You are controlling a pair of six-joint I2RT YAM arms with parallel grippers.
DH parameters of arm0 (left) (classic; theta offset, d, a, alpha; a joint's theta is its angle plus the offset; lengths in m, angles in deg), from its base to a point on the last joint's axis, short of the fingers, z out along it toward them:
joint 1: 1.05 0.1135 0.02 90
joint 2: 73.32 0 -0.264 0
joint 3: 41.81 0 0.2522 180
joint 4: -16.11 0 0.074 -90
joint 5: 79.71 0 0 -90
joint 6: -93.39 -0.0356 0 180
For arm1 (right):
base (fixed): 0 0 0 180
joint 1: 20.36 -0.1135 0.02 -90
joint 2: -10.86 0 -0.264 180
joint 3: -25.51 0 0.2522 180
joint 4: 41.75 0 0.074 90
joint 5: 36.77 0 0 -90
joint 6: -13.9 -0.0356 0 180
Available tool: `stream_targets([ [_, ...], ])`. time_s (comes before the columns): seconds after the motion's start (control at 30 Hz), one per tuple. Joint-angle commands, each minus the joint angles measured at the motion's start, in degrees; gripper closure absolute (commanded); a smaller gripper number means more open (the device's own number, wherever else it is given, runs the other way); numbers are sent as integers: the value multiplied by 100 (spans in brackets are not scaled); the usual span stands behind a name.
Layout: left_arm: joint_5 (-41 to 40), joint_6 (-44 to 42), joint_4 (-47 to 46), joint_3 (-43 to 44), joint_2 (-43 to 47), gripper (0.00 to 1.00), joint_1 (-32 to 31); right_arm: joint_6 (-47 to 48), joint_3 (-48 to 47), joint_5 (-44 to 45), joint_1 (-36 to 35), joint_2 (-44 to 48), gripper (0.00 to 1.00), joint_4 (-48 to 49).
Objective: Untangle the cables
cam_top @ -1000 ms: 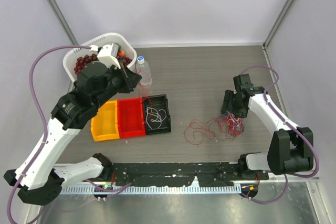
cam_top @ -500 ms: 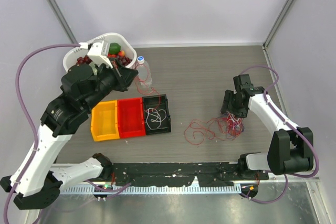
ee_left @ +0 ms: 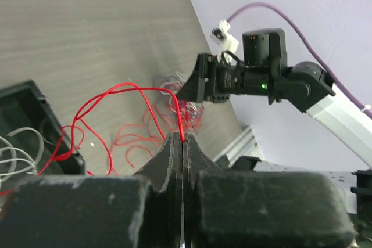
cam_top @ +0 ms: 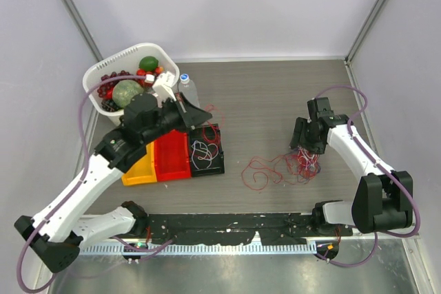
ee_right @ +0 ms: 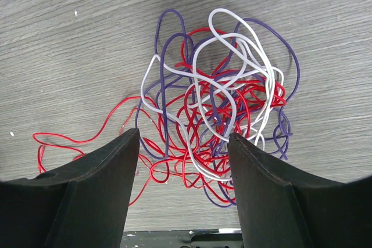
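The cables lie as a tangle (cam_top: 303,163) of red, white and purple wires on the table at the right, also in the right wrist view (ee_right: 221,97). My right gripper (ee_right: 183,136) is open just above the tangle, holding nothing; it shows in the top view (cam_top: 306,146). My left gripper (ee_left: 182,139) is shut on a red cable (ee_left: 125,85) that loops away to the left over the black bin (ee_left: 35,108). In the top view it (cam_top: 203,116) hangs over that bin (cam_top: 219,144). Loose red cable (cam_top: 260,170) trails left of the tangle.
White cables (cam_top: 202,153) lie in the black bin. A red bin (cam_top: 172,156) and a yellow bin (cam_top: 138,169) stand beside it. A white basket (cam_top: 93,77) of fruit and a plastic bottle (cam_top: 187,89) stand at the back left.
My left arm has swung from over the basket down and right to above the black bin, carrying the red cable. The right arm has not moved.
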Motion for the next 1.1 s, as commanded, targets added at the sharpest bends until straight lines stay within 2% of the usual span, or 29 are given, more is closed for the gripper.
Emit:
stream_targets([
  [0.0, 1051, 923, -1526, -227, -96, 100, 16, 48, 12, 6, -24, 133, 33, 149],
  [0.2, 1351, 599, -1755, 71, -44, 100, 25, 48, 38, 6, -24, 177, 32, 158],
  [0.43, 2150, 388, -2063, 545, -175, 100, 95, 48, 47, 6, -33, 177, 33, 184],
  [0.53, 2073, 81, -1889, 835, -167, 100, 86, 56, 47, 6, -33, 177, 33, 184],
  [0.63, 1398, -481, -1074, 1283, -88, 100, 95, 56, 47, 6, -42, 177, 33, 193],
  [0.7, 670, -868, -345, 1564, -44, 100, 95, 56, 64, 6, -33, 177, 32, 219],
  [0.83, -1113, -1300, 703, 1627, 158, 100, 95, 65, 91, 6, -42, 142, 32, 281],
  [0.9, -1591, -1326, 1108, 1566, 229, 100, 95, 65, 82, 6, -42, 116, 32, 290],
  [1.07, -2040, -1178, 979, 628, 553, 100, 104, 57, 99, 6, -42, 107, 32, 290],
])
